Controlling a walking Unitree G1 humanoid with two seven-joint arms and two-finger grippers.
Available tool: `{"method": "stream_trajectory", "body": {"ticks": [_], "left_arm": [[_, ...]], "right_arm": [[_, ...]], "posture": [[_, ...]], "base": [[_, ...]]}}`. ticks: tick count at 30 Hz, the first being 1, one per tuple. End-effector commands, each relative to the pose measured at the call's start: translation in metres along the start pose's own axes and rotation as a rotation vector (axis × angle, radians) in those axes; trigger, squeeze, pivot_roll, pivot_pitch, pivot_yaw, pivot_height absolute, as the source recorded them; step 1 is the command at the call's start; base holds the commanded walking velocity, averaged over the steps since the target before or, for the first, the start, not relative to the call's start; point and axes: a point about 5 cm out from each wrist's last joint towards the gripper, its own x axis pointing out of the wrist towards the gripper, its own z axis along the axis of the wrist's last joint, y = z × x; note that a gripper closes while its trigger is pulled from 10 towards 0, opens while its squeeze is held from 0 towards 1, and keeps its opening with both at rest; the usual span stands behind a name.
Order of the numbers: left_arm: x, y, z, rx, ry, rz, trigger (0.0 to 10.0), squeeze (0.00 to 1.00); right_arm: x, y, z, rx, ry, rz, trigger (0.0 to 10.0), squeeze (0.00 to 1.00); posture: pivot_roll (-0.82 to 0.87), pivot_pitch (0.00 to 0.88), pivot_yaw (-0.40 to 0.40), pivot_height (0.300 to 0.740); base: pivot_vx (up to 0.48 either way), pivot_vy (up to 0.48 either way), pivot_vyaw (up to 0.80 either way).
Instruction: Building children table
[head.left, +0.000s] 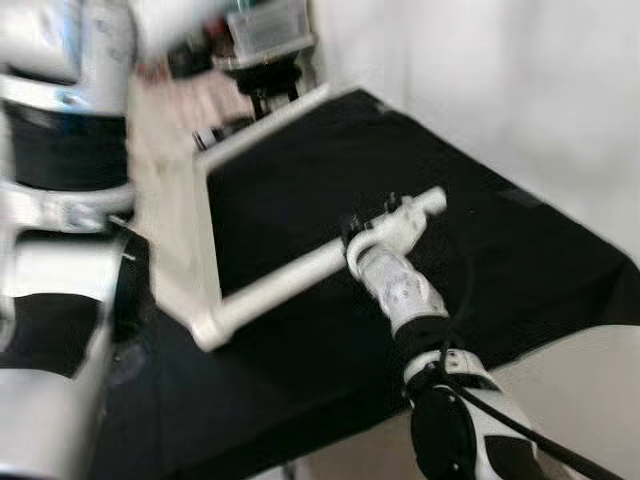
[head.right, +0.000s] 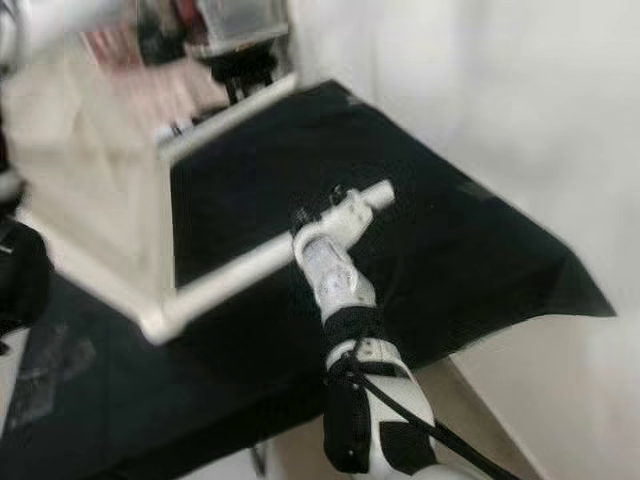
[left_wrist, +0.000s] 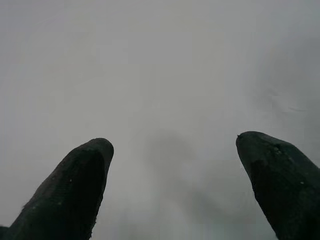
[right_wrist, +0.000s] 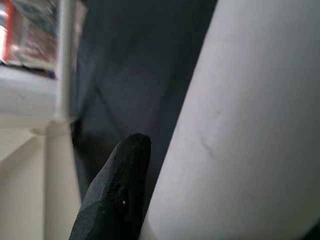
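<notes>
Blurred silver-white arm (head.left: 405, 290), black joints, seemingly black cable (head.left: 530, 432).

I am seeing a black cloth (head.left: 330, 190) covering a raised work table beside a white wall, and the upturned white children's table (head.left: 190, 260) is lying directly on it, one white leg (head.left: 300, 275) stretching across the cloth.
</notes>
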Motion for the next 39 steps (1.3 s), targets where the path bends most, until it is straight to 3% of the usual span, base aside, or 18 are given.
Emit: {"method": "stream_trajectory", "body": {"ticks": [1, 2, 3, 8, 9, 10, 11, 12, 13, 18, 26, 33, 35, 37, 38, 39], "left_arm": [[-0.009, 0.002, -0.012, -0.056, 0.049, -0.003, 10.0, 1.0], [-0.009, 0.002, -0.012, -0.056, 0.049, -0.003, 10.0, 1.0], [-0.014, -0.001, -0.016, -0.076, 0.064, -0.018, 10.0, 0.0], [-0.033, -0.011, -0.024, -0.153, 0.096, -0.053, 10.0, 0.0], [-0.038, -0.012, -0.024, -0.169, 0.097, -0.055, 10.0, 0.0], [-0.042, -0.012, -0.022, -0.175, 0.096, -0.054, 10.0, 0.0], [-0.042, -0.012, -0.022, -0.175, 0.096, -0.054, 10.0, 0.0], [-0.048, -0.01, -0.02, -0.181, 0.094, -0.05, 10.0, 0.0], [-0.052, -0.008, -0.018, -0.185, 0.091, -0.048, 10.0, 0.0], [-0.058, -0.005, -0.013, -0.182, 0.09, -0.049, 10.0, 0.0], [-0.052, -0.01, -0.01, -0.203, 0.066, -0.112, 10.0, 0.0], [-0.049, -0.012, -0.006, -0.209, 0.047, -0.155, 10.0, 0.0], [-0.049, -0.01, -0.001, -0.216, 0.028, -0.169, 10.0, 0.0], [-0.044, -0.003, 0.024, -0.228, -0.059, -0.205, 10.0, 0.0], [-0.044, -0.003, 0.024, -0.228, -0.059, -0.205, 10.0, 0.0], [-0.039, 0.006, 0.044, -0.206, -0.117, -0.206, 10.0, 0.0]], "right_arm": [[0.0, -0.036, -0.085, -0.151, 0.231, -0.234, 0.0, 0.0], [0.0, -0.036, -0.085, -0.151, 0.231, -0.234, 0.0, 0.0], [0.001, -0.039, -0.079, -0.139, 0.2, -0.264, 0.0, 0.0], [0.003, -0.046, -0.064, -0.174, 0.13, -0.334, 0.0, 0.0], [0.004, -0.047, -0.064, -0.199, 0.142, -0.347, 0.6, 0.0], [0.004, -0.048, -0.062, -0.22, 0.14, -0.357, 8.8, 0.0], [0.004, -0.048, -0.062, -0.22, 0.14, -0.357, 8.8, 0.0], [0.004, -0.049, -0.06, -0.239, 0.132, -0.364, 10.0, 0.67], [0.004, -0.049, -0.058, -0.238, 0.115, -0.365, 10.0, 1.0], [0.005, -0.049, -0.052, -0.222, 0.095, -0.383, 10.0, 1.0], [0.006, -0.044, -0.033, -0.188, 0.031, -0.383, 10.0, 1.0], [0.005, -0.053, -0.021, -0.186, 0.016, -0.419, 10.0, 1.0], [0.005, -0.055, -0.018, -0.183, 0.011, -0.426, 10.0, 1.0], [0.004, -0.057, -0.017, -0.177, 0.009, -0.429, 10.0, 1.0], [0.004, -0.057, -0.017, -0.177, 0.009, -0.429, 10.0, 1.0], [0.004, -0.057, -0.018, -0.177, 0.008, -0.428, 10.0, 1.0]], "posture": [[0.02, 0.049, 0.134, 0.74], [0.02, 0.049, 0.134, 0.74], [0.02, 0.051, 0.13, 0.74], [0.03, 0.049, 0.111, 0.74], [0.03, 0.049, 0.106, 0.74], [0.03, 0.049, 0.099, 0.74], [0.03, 0.049, 0.099, 0.74], [0.03, 0.048, 0.092, 0.74], [0.04, 0.048, 0.09, 0.74], [0.03, 0.046, 0.083, 0.74], [0.01, 0.042, 0.074, 0.74], [-0.01, 0.054, 0.069, 0.74], [-0.01, 0.051, 0.067, 0.74], [0.0, 0.05, 0.068, 0.74], [0.0, 0.05, 0.068, 0.74], [0.0, 0.048, 0.071, 0.74]], "base": [[0.0, 0.0, 0.0], [0.0, 0.0, 0.0], [0.0, 0.0, 0.0], [0.0, 0.0, 0.0], [0.0, 0.0, 0.0], [0.0, 0.0, 0.0], [0.0, 0.0, 0.0], [0.0, 0.0, 0.0], [0.0, 0.0, 0.0], [0.0, 0.0, 0.0], [0.0, 0.0, 0.0], [0.0, 0.0, 0.0], [0.0, 0.0, 0.0], [0.0, 0.0, 0.0], [0.0, 0.0, 0.0], [0.0, 0.0, 0.0]]}}
